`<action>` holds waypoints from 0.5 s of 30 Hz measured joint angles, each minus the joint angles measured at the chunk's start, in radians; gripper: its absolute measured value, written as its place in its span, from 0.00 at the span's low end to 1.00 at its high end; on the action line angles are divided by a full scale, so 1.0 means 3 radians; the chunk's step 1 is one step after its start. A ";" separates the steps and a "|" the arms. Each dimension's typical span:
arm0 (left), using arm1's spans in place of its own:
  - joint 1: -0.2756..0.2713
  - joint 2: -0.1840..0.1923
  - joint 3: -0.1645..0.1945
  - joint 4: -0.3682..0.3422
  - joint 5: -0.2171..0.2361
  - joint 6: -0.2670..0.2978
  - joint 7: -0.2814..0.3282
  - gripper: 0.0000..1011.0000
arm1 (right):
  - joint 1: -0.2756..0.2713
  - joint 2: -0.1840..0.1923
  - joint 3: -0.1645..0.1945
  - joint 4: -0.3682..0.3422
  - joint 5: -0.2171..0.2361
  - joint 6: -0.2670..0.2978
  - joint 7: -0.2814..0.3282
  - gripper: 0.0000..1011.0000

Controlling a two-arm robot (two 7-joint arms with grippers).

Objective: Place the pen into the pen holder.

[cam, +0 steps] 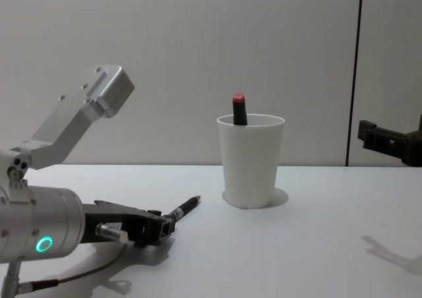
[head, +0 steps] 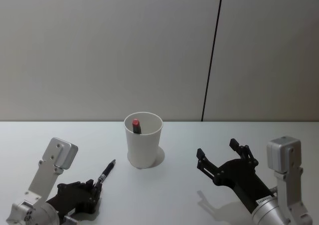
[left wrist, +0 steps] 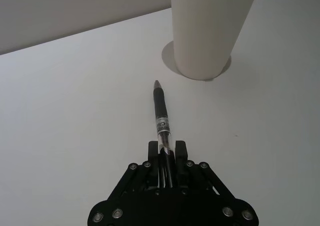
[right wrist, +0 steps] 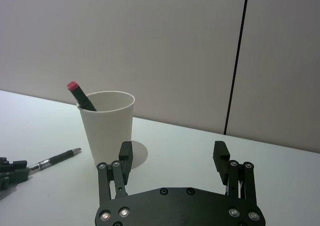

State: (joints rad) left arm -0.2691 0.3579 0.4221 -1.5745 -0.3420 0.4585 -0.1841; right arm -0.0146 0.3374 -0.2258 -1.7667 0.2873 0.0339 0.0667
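Observation:
A black pen [head: 107,172] sticks out of my left gripper [head: 94,187], which is shut on its rear end low over the table at the front left. Its tip [left wrist: 157,83] points toward the pen holder [head: 143,140], a white tapered cup standing a short way ahead. In the left wrist view the pen [left wrist: 161,116] runs straight out between the closed fingers [left wrist: 152,150]. A red-capped pen [cam: 239,108] leans inside the pen holder [cam: 250,159]. My right gripper [head: 217,149] hovers open and holds nothing, to the right of the cup [right wrist: 107,126].
The white table [head: 174,195] stretches between both arms. A pale wall with a dark vertical seam [head: 212,56] stands behind the table's far edge.

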 joint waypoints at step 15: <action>0.0000 0.0000 0.0000 0.0000 0.0000 0.0000 0.0000 0.18 | 0.0000 0.0000 0.0000 0.0000 0.0000 0.0000 0.0000 0.99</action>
State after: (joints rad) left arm -0.2691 0.3579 0.4221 -1.5745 -0.3420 0.4585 -0.1842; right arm -0.0147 0.3374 -0.2259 -1.7668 0.2873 0.0341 0.0668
